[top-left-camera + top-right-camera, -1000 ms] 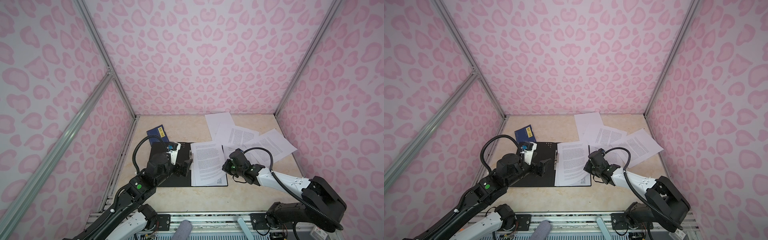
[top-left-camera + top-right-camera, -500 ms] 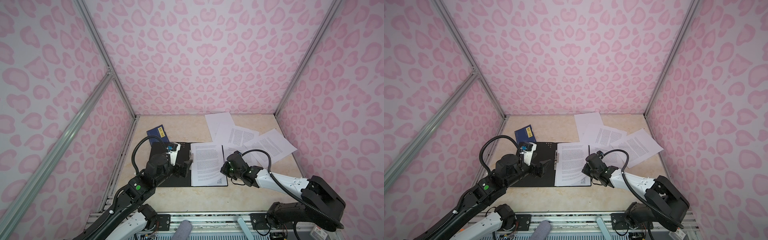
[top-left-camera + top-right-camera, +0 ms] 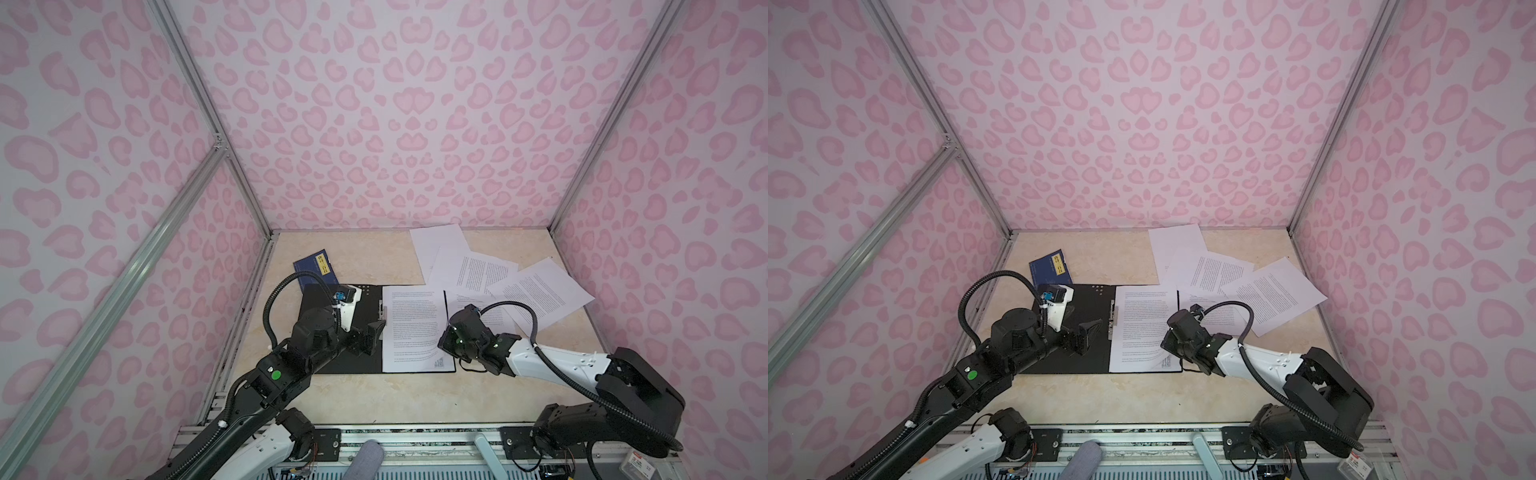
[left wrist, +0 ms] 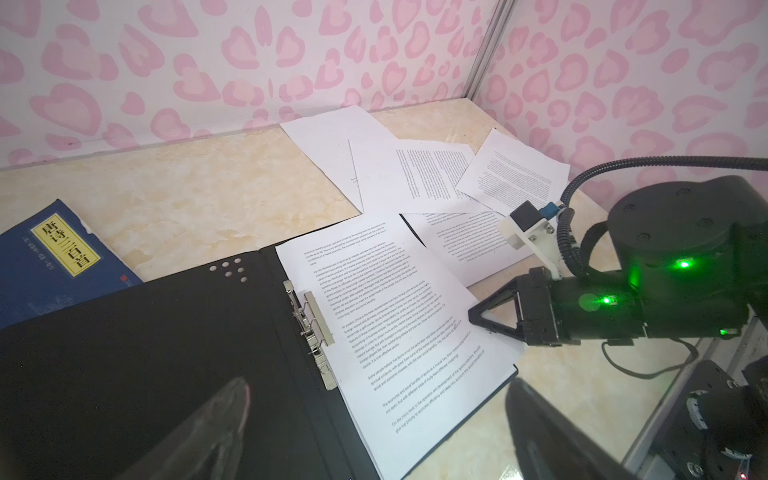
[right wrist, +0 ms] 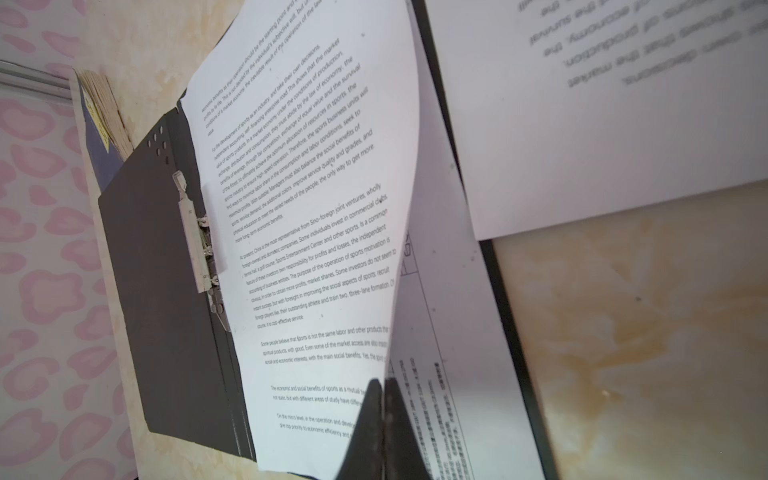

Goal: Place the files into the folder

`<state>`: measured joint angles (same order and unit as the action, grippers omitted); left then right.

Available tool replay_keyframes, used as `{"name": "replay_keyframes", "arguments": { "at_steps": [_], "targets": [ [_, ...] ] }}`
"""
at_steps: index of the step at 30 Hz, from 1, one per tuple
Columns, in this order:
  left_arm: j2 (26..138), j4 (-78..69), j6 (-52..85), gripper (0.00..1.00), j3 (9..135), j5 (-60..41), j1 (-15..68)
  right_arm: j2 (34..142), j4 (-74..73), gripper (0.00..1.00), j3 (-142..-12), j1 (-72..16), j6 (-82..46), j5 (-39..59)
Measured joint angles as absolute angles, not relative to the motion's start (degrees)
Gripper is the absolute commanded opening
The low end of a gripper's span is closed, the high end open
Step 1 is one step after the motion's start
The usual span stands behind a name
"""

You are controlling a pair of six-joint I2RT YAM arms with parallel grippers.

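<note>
In right half of open folder [image 3: 368,297]: top sheet [image 3: 415,324], outer edge curled up, pinched in fully closed right gripper [image 5: 381,386]. Over folder's bare left half: left gripper [image 3: 368,338], spread wide, empty. Behind, on table [image 3: 365,253]: loose sheets [image 3: 478,270].

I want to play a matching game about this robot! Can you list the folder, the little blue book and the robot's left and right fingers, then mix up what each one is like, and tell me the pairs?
Things:
1. folder
2. booklet
3. left fingers
4. right fingers

What they are like:
A. spread wide, holding nothing
B. blue with a yellow label
C. lying open, black inside
D. shut on the edge of a sheet

Pairs: 1-C, 2-B, 3-A, 4-D
</note>
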<state>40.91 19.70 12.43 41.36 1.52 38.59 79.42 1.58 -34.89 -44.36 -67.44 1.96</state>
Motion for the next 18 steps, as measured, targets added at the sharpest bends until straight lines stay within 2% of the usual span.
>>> {"name": "replay_keyframes", "arguments": {
  "at_steps": [18],
  "targets": [
    [41.2,19.7,12.6,0.97,41.4,1.5,38.6,79.5,0.8,0.0,-34.9,-44.5,-67.0,2.0]
  ]
}}
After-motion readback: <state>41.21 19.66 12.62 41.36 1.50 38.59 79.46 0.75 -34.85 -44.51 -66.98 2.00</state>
